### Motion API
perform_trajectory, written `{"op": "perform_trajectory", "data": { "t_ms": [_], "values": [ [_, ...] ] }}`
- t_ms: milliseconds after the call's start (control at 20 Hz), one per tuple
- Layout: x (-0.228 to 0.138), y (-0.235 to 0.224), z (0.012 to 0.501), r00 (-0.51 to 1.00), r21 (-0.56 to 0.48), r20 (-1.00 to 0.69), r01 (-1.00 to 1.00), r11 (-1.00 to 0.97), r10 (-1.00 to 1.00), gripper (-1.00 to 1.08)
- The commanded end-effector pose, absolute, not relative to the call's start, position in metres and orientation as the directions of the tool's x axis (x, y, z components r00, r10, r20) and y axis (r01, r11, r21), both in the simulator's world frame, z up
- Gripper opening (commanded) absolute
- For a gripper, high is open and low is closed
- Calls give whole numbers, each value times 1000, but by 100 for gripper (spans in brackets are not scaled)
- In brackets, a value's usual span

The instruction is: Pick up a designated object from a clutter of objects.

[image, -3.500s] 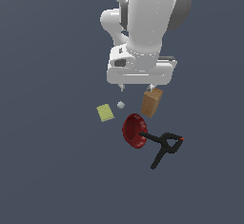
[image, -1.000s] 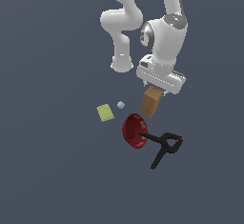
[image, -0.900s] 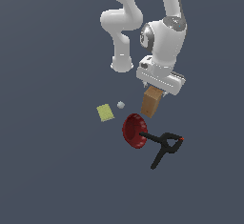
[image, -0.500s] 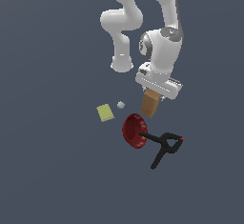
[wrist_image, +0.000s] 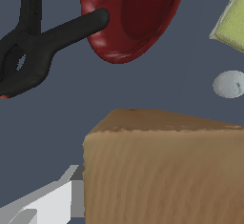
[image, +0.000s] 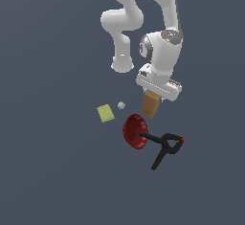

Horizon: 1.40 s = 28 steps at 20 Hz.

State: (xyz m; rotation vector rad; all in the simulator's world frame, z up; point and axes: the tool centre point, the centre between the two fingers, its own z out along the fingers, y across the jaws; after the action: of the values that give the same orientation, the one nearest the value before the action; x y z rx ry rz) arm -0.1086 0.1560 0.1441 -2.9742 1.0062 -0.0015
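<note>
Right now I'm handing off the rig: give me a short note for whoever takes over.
End effector: down over the top of the brown box; one finger shows beside it, grip not confirmed.
Things: box by the dark red bowl; black clamp lies against the bowl; yellow-green pad and grey ball sit apart.
Done: approach to the box.
Left: confirm the grasp, lift the box out.

Matt, wood-grained brown box (wrist_image: 164,170); glossy smooth dark red bowl (wrist_image: 131,18); matt black clamp (wrist_image: 38,46)
</note>
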Motion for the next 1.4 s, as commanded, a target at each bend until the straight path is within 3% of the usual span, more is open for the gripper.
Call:
{"op": "perform_trajectory", "data": {
  "t_ms": [0, 700, 1350],
  "values": [
    [-109, 155, 143, 794, -1, -1, -608, -794, -608, -100],
    [-100, 155, 166, 795, -2, 0, -607, -795, -607, -100],
    [-63, 150, 258, 795, -3, -1, -607, -795, -607, -100]
  ]
}}
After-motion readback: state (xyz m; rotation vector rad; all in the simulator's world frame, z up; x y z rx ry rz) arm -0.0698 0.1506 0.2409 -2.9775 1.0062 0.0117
